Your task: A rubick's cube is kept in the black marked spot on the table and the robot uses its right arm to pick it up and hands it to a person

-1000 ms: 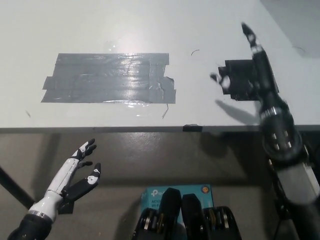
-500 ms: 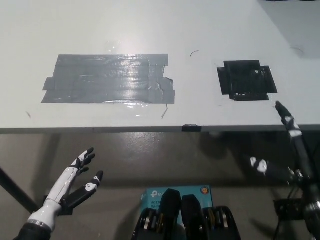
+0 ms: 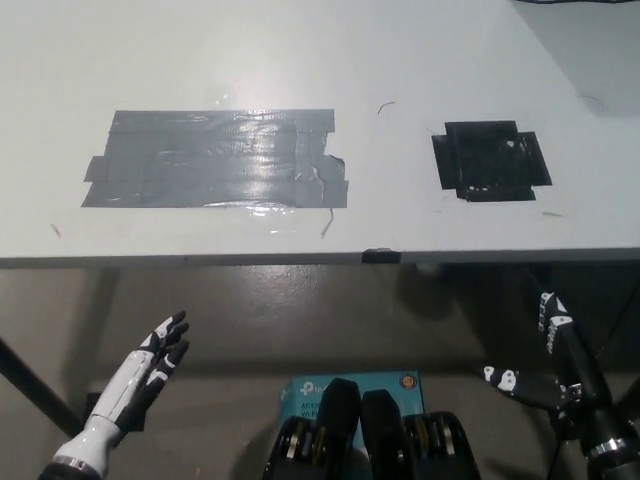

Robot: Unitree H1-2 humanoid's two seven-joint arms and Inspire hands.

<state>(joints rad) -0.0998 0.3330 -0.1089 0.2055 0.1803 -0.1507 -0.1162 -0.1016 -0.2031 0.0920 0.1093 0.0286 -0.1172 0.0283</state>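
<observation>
— Where was the Rubik's cube?

— It did not show anywhere in the head view, so I could not tell where it was. The black marked spot [image 3: 490,167] lay on the right part of the white table [image 3: 300,50], near the front edge, and only its dark, slightly shiny tape showed.

— And the right hand?

— The black right hand [image 3: 560,375] hung below the table's front edge, at the lower right, well apart from the marked spot. Its fingers [image 3: 548,312] were spread wide, one pointing up toward the table and another out toward picture left, and they held nothing.

— The left one?

— The white left hand [image 3: 150,368] rested at the lower left, also below the table's edge, over the brownish floor. Its fingers were stretched out fairly straight, close to one another, pointing up and to the right, and nothing was in them.

— What else was on the table?

— A broad grey tape patch [image 3: 215,172] of overlapping strips lay on the left part, well apart from the black spot, with glare on its middle. A thin curved mark [image 3: 388,104] sat between the two, nearer the back. A small dark tab [image 3: 380,256] sat on the front edge.

— Under it?

— A blue box [image 3: 310,385] lay on the floor at the bottom middle.
</observation>
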